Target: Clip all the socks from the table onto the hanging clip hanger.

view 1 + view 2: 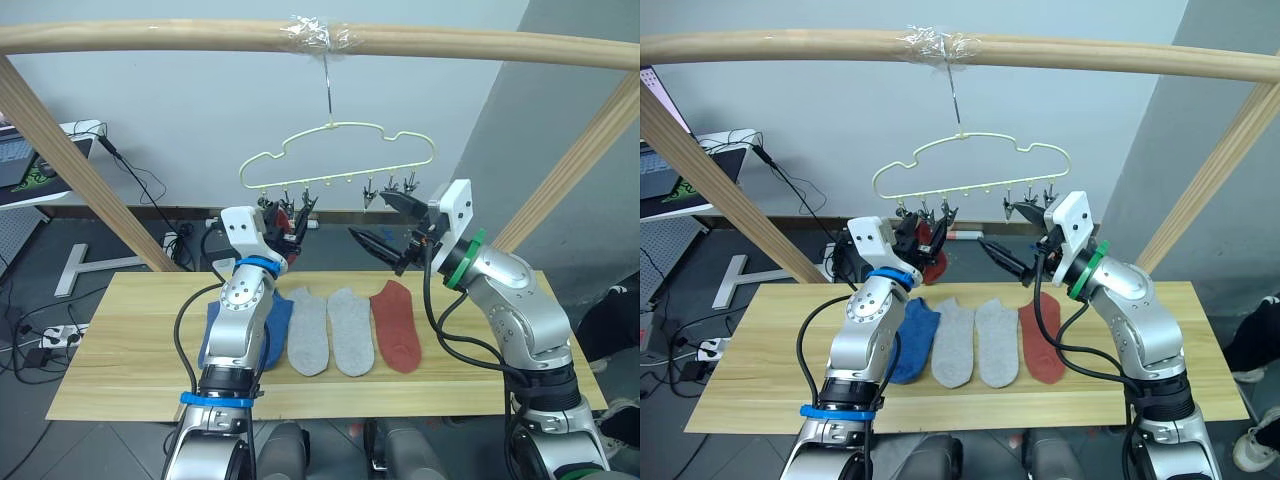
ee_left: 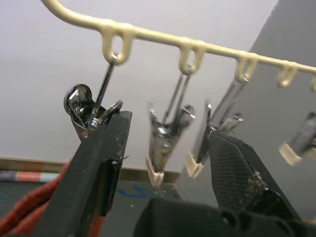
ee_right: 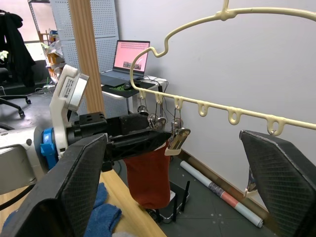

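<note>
Left eye view showed the left gripper (image 1: 290, 222) raised at the leftmost clips of the clip hanger (image 1: 340, 155), its fingers spread and gripping nothing, beside a rust red sock (image 3: 148, 177) hanging from a clip. The risk was a thin bite letting that sock slip, or a nudge swinging the hanger. On the surface (image 1: 120, 340) lay two blue socks (image 1: 275, 330), two grey socks (image 1: 330, 330) and another red sock (image 1: 397, 325), flat, side by side. The right gripper (image 1: 385, 225) hovered with fingers spread, empty.
</note>
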Controlling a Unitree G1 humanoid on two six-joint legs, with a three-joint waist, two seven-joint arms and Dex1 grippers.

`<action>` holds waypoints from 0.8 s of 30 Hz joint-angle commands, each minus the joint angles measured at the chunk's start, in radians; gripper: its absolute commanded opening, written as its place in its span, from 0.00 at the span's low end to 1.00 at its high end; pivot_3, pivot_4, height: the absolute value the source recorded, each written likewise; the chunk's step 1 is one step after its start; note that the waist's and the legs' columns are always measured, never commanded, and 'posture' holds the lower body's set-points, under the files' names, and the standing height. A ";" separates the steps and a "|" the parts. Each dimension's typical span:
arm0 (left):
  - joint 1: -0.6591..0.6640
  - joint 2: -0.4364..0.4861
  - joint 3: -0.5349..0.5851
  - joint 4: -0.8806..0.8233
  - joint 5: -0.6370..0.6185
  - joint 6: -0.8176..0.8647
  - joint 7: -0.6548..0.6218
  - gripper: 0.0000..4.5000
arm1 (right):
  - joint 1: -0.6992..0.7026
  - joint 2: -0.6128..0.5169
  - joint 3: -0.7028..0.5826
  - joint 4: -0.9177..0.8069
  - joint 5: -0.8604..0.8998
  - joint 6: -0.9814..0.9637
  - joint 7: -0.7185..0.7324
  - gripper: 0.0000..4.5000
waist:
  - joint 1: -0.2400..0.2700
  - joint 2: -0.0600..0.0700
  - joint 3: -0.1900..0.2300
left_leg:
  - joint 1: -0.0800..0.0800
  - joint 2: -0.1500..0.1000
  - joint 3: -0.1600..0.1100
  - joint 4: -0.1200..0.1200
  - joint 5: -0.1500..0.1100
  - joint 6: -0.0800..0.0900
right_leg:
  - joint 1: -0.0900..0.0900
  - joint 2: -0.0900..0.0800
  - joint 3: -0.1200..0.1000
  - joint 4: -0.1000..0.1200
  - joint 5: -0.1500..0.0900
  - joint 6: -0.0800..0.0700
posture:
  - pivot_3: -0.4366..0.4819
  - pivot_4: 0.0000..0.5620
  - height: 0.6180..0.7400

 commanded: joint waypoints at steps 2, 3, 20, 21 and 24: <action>-0.022 -0.012 -0.004 -0.004 0.015 -0.044 0.012 0.63 | -0.019 -0.011 -0.015 -0.041 0.026 -0.003 -0.003 1.00 | -0.001 0.000 0.000 | 0.000 0.000 0.000 0.000 0.000 0.000 | 0.000 0.000 0.000 0.000 0.000 0.000 | 0.44 0.32 1.00; -0.022 -0.015 -0.005 -0.005 0.015 -0.045 0.014 0.63 | -0.020 -0.012 -0.016 -0.041 0.027 -0.002 -0.004 1.00 | -0.001 0.000 0.000 | 0.000 0.000 0.000 0.000 0.000 0.000 | 0.000 0.000 0.000 0.000 0.000 0.000 | 0.44 0.32 1.00; -0.039 -0.022 0.003 0.028 0.057 -0.081 0.053 0.63 | -0.027 -0.015 -0.016 -0.030 0.030 -0.002 -0.013 1.00 | -0.001 0.000 0.000 | 0.000 0.000 0.000 0.000 0.000 0.000 | 0.000 0.000 0.000 0.000 0.000 0.000 | 0.44 0.33 1.00; -0.043 -0.021 0.001 0.034 0.057 -0.083 0.052 0.63 | -0.026 -0.016 -0.015 -0.030 0.028 -0.003 -0.015 1.00 | -0.001 0.000 0.000 | 0.000 0.000 0.000 0.000 0.000 0.000 | 0.000 0.000 0.000 0.000 0.000 0.000 | 0.44 0.34 1.00; -0.054 -0.019 0.002 0.047 0.058 -0.091 0.055 0.63 | -0.026 -0.014 -0.017 -0.031 0.029 -0.001 -0.022 1.00 | -0.001 0.000 0.000 | 0.000 0.000 0.000 0.000 0.000 0.000 | 0.000 0.000 0.000 0.000 0.000 0.000 | 0.44 0.34 1.00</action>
